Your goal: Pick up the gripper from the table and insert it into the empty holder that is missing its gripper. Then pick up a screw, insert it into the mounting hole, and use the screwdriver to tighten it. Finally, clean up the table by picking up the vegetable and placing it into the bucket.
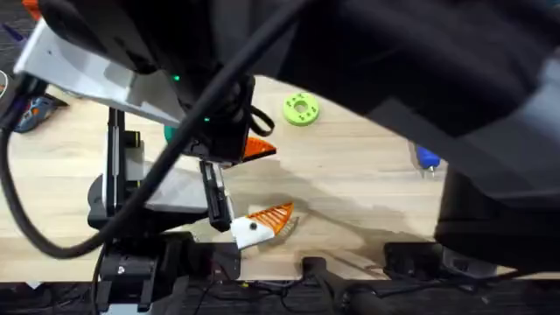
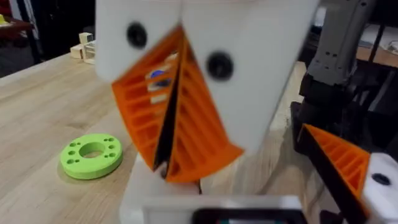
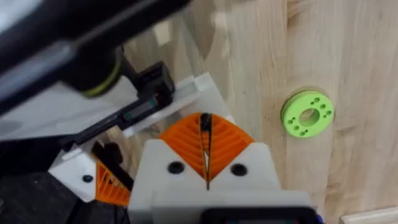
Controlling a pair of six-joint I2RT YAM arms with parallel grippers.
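Note:
My left gripper [image 1: 260, 147] hovers over the table's middle, its white fingers and orange pads [image 2: 205, 130] wide open with nothing seen between them. On its nearer side is a white holder [image 1: 248, 232] carrying an orange ribbed wedge [image 1: 276, 217], also close by in the left wrist view as orange wedge [image 2: 336, 155] on holder [image 2: 380, 186]. I cannot tell whether that wedge is the task's gripper. My right gripper [image 3: 206, 144] is high above the table, shut. The blue screwdriver [image 1: 427, 158] lies at the right, half hidden. Screw, vegetable and bucket are out of view.
A lime-green disc [image 1: 300, 109] lies on the wood behind the left gripper, and shows as disc [image 2: 91, 155] and disc [image 3: 306, 114] in the wrist views. The grey-and-white arm [image 1: 96, 74] spans the left side. A large dark blurred arm [image 1: 420, 61] covers the top right.

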